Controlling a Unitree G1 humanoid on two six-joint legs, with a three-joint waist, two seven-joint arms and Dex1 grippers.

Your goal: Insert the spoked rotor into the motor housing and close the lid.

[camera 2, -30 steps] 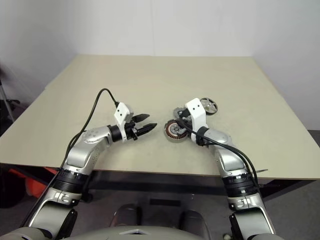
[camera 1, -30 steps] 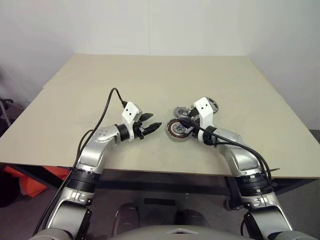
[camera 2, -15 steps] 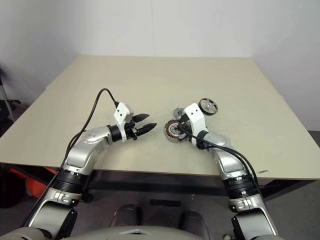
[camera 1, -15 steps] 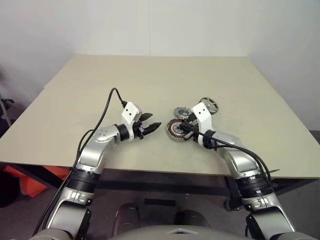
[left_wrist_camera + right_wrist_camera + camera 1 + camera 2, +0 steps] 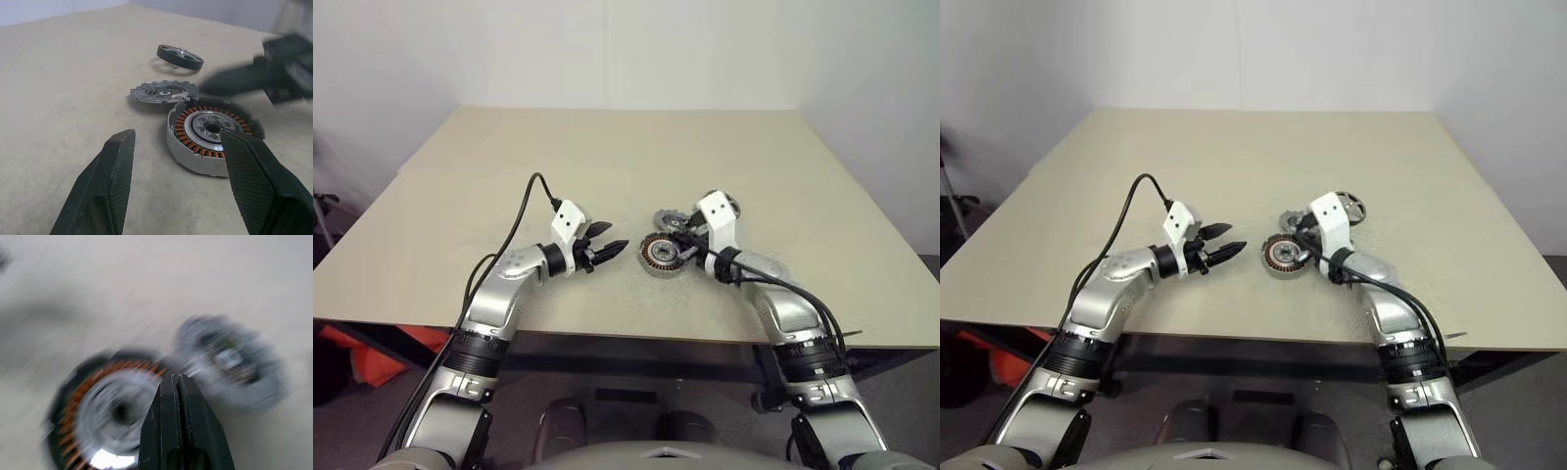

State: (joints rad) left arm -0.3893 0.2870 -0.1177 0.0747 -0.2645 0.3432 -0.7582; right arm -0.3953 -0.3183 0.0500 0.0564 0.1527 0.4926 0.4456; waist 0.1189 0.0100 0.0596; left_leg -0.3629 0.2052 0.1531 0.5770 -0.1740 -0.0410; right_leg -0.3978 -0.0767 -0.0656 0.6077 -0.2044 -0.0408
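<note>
The left gripper hangs just to the left of the motor housing, its fingers spread wide and empty. The housing sits open on the table, copper windings showing and hub bare, so nothing is inserted yet. The right gripper hovers over the housing's far rim, fingers pressed together and holding nothing. Touching the housing on its far side lies the lid, flat — and beyond that, apart from both, the spoked rotor. The risk is a nudge: closed fingers this close could shove the housing or ride over the lid, and the thin rotor may skid away if pinched at its rim.
</note>
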